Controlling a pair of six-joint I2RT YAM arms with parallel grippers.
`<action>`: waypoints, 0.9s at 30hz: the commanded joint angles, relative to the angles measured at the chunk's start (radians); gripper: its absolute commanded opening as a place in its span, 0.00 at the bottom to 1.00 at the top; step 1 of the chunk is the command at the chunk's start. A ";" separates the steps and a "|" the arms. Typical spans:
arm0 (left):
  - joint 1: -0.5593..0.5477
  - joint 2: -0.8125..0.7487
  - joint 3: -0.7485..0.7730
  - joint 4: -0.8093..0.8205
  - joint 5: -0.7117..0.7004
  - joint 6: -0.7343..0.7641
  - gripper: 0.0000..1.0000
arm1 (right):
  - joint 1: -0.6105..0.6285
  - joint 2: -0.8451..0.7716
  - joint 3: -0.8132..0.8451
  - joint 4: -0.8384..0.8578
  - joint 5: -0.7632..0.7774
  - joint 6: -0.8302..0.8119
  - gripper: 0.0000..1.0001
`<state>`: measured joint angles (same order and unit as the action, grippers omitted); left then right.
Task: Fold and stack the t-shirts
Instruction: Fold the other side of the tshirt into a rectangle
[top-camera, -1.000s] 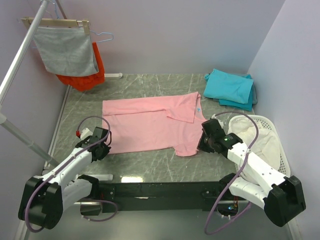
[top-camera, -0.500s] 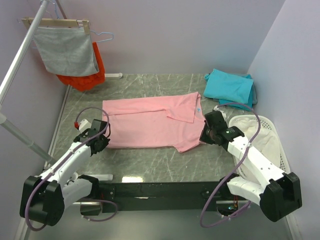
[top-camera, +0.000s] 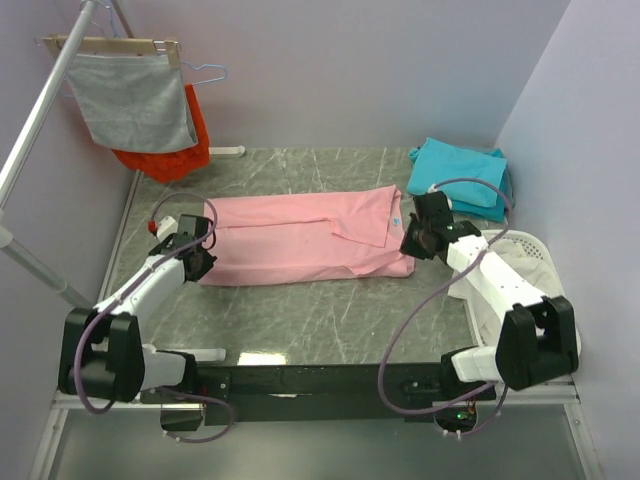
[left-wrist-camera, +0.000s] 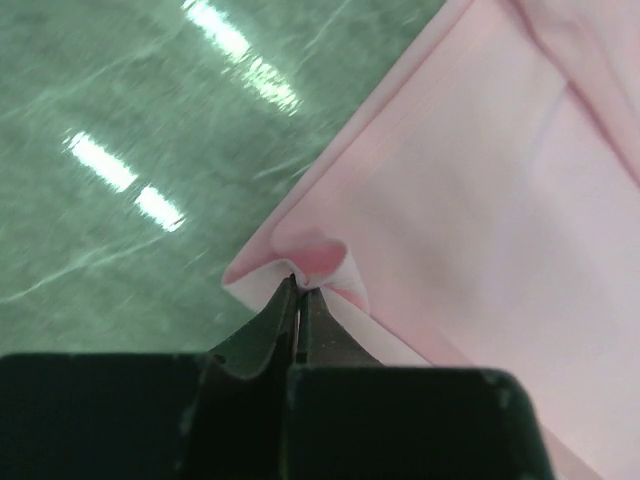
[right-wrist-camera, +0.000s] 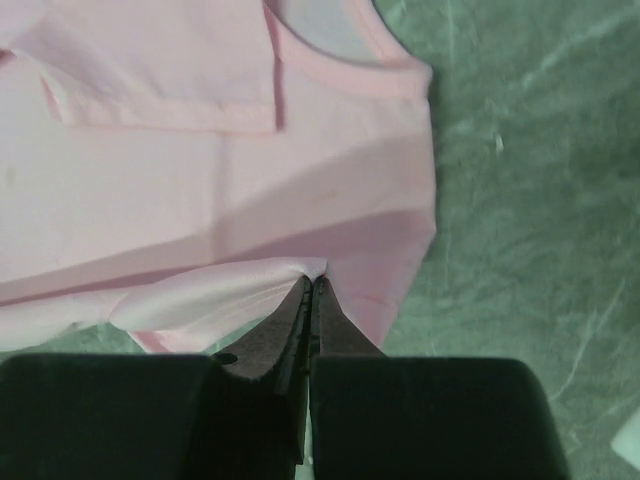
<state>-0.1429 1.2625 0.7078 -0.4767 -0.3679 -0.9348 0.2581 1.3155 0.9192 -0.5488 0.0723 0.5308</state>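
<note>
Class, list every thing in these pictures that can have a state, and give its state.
pink t-shirt: partly folded lengthwise, near edge pinched at both ends.
left gripper: shut on pink t-shirt.
right gripper: shut on pink t-shirt.
teal t-shirts: folded, stacked.
grey cloth: hanging on wooden hanger.
orange-red garment: hanging.
laundry basket: holds pale cloth.

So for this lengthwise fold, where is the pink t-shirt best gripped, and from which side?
Probably at the two ends of its near long edge, one gripper per end, coming in low from the near side. The pink t-shirt lies flat on the table, so only its edge gives a lip to pinch. The left gripper and right gripper are shut on those spots.
</note>
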 joint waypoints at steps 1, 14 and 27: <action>0.020 0.095 0.102 0.088 0.020 0.068 0.01 | -0.025 0.106 0.116 0.061 -0.019 -0.051 0.00; 0.052 0.423 0.306 0.156 0.043 0.136 0.01 | -0.068 0.468 0.415 0.047 -0.042 -0.109 0.07; 0.052 0.295 0.222 0.196 0.024 0.140 0.99 | -0.083 0.419 0.501 0.078 -0.098 -0.121 0.67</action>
<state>-0.0944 1.6691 0.9527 -0.3153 -0.3309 -0.8143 0.1783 1.8175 1.3800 -0.4698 0.0540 0.4095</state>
